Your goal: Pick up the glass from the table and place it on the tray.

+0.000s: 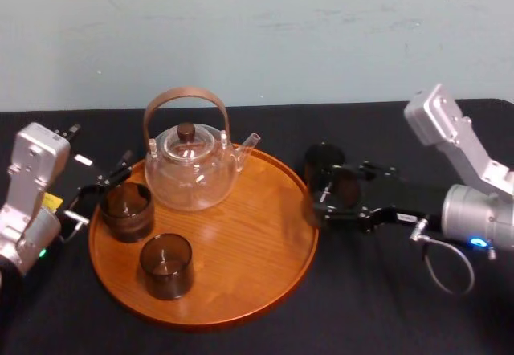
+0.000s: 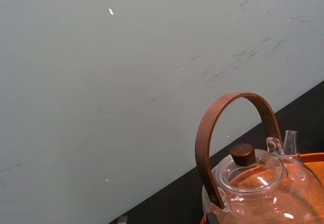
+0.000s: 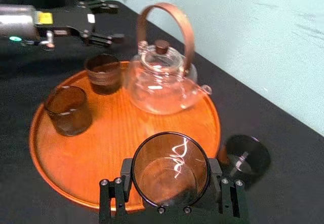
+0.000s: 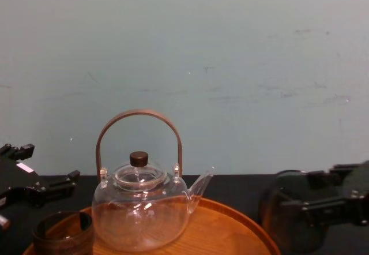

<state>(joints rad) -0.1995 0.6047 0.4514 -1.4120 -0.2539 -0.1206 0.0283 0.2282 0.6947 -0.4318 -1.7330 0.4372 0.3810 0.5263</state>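
My right gripper [image 1: 331,200] is shut on a dark smoky glass [image 1: 344,188], one finger [image 3: 115,196] on each side of it. The glass [image 3: 170,168] hangs upright at the right rim of the round wooden tray [image 1: 241,238], well above the black table [image 1: 385,307]. In the chest view the glass [image 4: 285,214] and gripper [image 4: 314,206] sit low at the right. Two more dark glasses [image 1: 127,209] [image 1: 166,265] stand on the tray's left half. My left gripper [image 1: 100,194] is open beside the tray's left rim, holding nothing.
A clear glass teapot [image 1: 191,170] with a brown arched handle stands at the back of the tray [image 3: 101,153]. Another dark glass [image 1: 324,159] stands on the table just behind the held one. The tray's right half is bare wood.
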